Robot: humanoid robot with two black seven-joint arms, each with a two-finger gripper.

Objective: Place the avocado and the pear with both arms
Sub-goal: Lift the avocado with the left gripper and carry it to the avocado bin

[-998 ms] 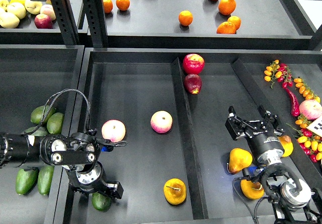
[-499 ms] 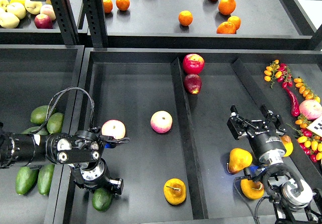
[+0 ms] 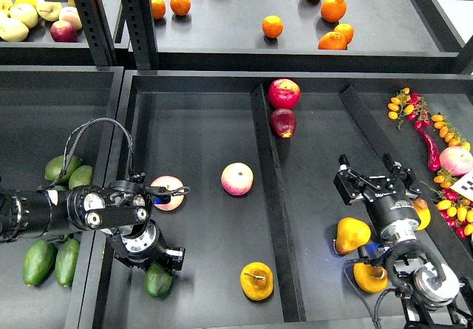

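Observation:
My left gripper [image 3: 157, 267] points down at the front left of the black tray [image 3: 199, 133] and is shut on the dark green avocado [image 3: 158, 282], which sticks out below it, low over the tray floor. The golden pear [image 3: 256, 281] with a brown stem lies on the tray floor to the right of the avocado, beside the divider. My right gripper [image 3: 373, 186] is open and empty in the right compartment, just beyond two other yellow pears [image 3: 352, 234].
Two peaches [image 3: 236, 179] lie mid-tray, one [image 3: 168, 193] right behind my left wrist. Red apples [image 3: 284, 93] sit at the back by the divider [image 3: 267, 188]. Several avocados [image 3: 53, 260] lie left of the tray. Small tomatoes and a chili [image 3: 431, 148] are at right.
My left gripper has moved a little right and away from the front edge, carrying the avocado with it. The right arm has barely moved.

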